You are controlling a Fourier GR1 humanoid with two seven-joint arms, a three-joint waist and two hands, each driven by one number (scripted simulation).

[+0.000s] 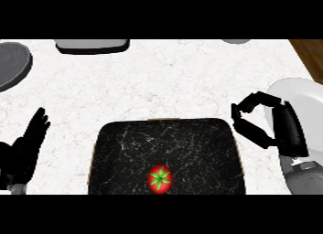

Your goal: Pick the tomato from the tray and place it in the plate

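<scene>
The right robot hand (pixel 268 125) hangs over the desk (pixel 164 87) near its right edge, between the tray (pixel 123 141) and the plate (pixel 312 114), fingers and thumb curled into a hook with nothing inside. The left robot hand (pixel 18 153) rests open near the desk's left edge, fingers straight and pointing up. The tomato (pixel 159 179) lies in the dark tray, close to its near edge, well apart from both hands. The white plate sits at the desk's right edge.
</scene>
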